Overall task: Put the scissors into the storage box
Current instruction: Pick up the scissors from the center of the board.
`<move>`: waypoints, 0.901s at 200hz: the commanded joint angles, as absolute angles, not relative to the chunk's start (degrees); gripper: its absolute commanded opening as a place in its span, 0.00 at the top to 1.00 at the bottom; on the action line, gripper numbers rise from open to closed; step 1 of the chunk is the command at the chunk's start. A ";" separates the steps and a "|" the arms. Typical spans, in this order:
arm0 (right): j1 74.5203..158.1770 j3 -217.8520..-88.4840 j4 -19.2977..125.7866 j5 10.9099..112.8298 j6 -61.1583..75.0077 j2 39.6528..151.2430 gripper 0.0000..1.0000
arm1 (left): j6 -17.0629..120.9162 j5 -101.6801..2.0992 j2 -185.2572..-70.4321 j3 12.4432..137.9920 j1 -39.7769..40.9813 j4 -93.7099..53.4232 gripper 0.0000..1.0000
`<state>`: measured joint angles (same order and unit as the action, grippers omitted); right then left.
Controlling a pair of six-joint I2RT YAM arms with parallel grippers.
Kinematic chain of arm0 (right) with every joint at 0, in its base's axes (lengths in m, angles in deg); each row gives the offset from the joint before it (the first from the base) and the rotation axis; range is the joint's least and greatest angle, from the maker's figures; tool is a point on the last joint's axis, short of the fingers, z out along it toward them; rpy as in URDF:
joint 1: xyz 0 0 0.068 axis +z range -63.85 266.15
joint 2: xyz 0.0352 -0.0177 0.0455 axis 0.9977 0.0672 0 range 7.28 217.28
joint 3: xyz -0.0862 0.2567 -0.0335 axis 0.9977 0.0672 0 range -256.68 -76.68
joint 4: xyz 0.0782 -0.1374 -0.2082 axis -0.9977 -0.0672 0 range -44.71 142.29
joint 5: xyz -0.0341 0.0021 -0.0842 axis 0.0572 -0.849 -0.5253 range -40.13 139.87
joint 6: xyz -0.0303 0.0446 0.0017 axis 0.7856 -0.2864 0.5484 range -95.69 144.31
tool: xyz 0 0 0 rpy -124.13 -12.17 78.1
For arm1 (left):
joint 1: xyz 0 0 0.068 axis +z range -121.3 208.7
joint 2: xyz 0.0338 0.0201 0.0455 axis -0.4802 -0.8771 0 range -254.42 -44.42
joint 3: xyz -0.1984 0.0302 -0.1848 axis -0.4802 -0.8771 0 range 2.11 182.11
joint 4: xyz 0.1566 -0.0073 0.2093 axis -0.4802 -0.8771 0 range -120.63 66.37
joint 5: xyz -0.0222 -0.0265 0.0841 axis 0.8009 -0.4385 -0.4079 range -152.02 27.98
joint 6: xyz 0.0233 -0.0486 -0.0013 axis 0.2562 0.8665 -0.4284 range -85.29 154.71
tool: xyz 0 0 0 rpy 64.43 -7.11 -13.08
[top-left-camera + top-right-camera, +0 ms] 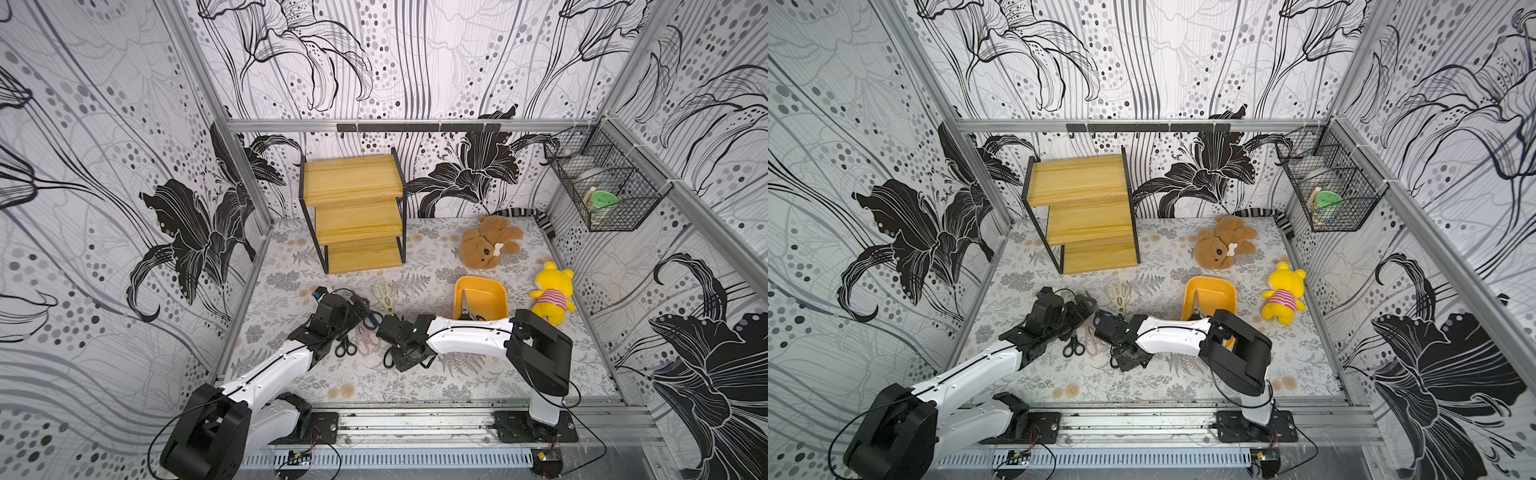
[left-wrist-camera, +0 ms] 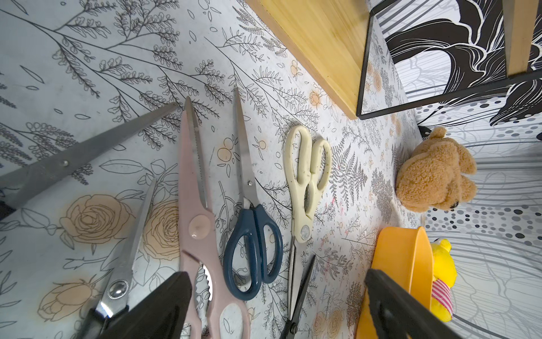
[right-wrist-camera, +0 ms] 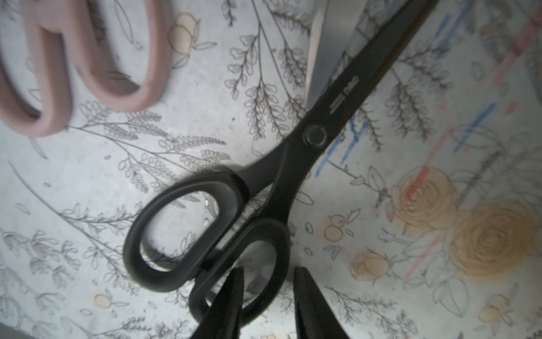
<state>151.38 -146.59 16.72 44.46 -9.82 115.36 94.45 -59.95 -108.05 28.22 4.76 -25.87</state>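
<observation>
Right tool (image 3: 268, 271), matte black oval-handled scissors (image 3: 313, 136)

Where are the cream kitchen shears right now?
In both top views the cream shears lie flat on the mat mid-table, in front of the wooden shelf, left of the storage box, handles toward the shelf.

Yellow-orange storage box (image 1: 484, 291), pale pink scissors (image 2: 196, 229), blue-handled scissors (image 2: 255, 234), floral-printed tabletop (image 2: 88, 88).

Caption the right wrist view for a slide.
Right gripper straddles one handle loop of the black scissors on the floral mat; pink scissors handles lie nearby.
</observation>
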 commanded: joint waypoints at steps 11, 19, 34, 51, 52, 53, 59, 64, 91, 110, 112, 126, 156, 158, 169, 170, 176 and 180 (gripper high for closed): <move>151.14 -147.76 14.65 44.05 -11.20 117.71 0.70 | 94.38 -61.47 -106.43 26.82 5.13 -25.81 0.03; 151.10 -147.87 14.59 44.23 -11.13 117.80 0.70 | 94.38 -61.62 -106.23 26.68 5.09 -25.88 0.03; 150.94 -147.81 14.53 44.46 -11.15 118.15 0.73 | 94.24 -61.92 -105.78 26.50 5.07 -25.97 0.03; 150.57 -147.48 14.34 44.73 -11.47 118.34 0.76 | 94.23 -62.16 -105.43 26.37 5.08 -26.17 0.03; 150.57 -147.46 14.38 44.75 -11.51 118.32 0.76 | 94.22 -62.18 -105.42 26.37 5.11 -26.17 0.03; 150.53 -147.40 14.39 44.76 -11.49 118.30 0.77 | 94.21 -62.23 -105.37 26.37 5.13 -26.17 0.03; 150.30 -147.19 14.43 44.82 -11.63 118.21 0.77 | 94.22 -62.26 -105.28 26.31 5.12 -26.20 0.03; 150.22 -147.00 14.54 44.86 -11.74 118.12 0.79 | 94.30 -62.29 -105.23 26.29 5.07 -26.19 0.03; 149.58 -145.94 14.47 44.63 -12.58 117.89 0.82 | 94.14 -62.37 -104.92 26.37 5.13 -26.47 0.03; 149.48 -145.77 13.54 43.73 -13.55 117.90 0.86 | 94.06 -62.60 -104.45 26.37 5.12 -26.77 0.03; 149.51 -145.70 13.54 43.72 -13.63 117.86 0.86 | 94.08 -62.62 -104.38 26.33 5.14 -26.72 0.03; 149.38 -145.36 13.62 43.56 -14.10 117.46 0.90 | 94.32 -62.73 -104.03 26.07 5.11 -26.68 0.03; 149.24 -145.23 13.49 43.37 -14.43 117.38 0.97 | 94.37 -62.74 -103.43 25.62 5.07 -26.53 0.03; 149.23 -145.23 13.48 43.32 -14.44 117.34 0.97 | 94.34 -62.73 -103.42 25.59 5.13 -26.53 0.03; 149.25 -145.15 13.38 43.10 -14.69 117.15 1.00 | 94.45 -62.77 -103.22 25.37 5.10 -26.51 0.03; 149.25 -145.10 13.41 43.10 -14.66 117.15 1.00 | 94.42 -62.75 -103.22 25.34 5.12 -26.52 0.03; 149.21 -145.03 13.40 43.01 -14.71 117.02 1.00 | 94.52 -62.76 -103.13 25.27 5.11 -26.44 0.03; 149.22 -144.99 13.36 43.02 -14.71 116.94 1.00 | 94.54 -62.68 -103.06 25.19 5.14 -26.31 0.03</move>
<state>149.76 -147.40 15.67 44.44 -13.45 116.05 94.45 -61.62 -104.05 26.25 4.76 -27.29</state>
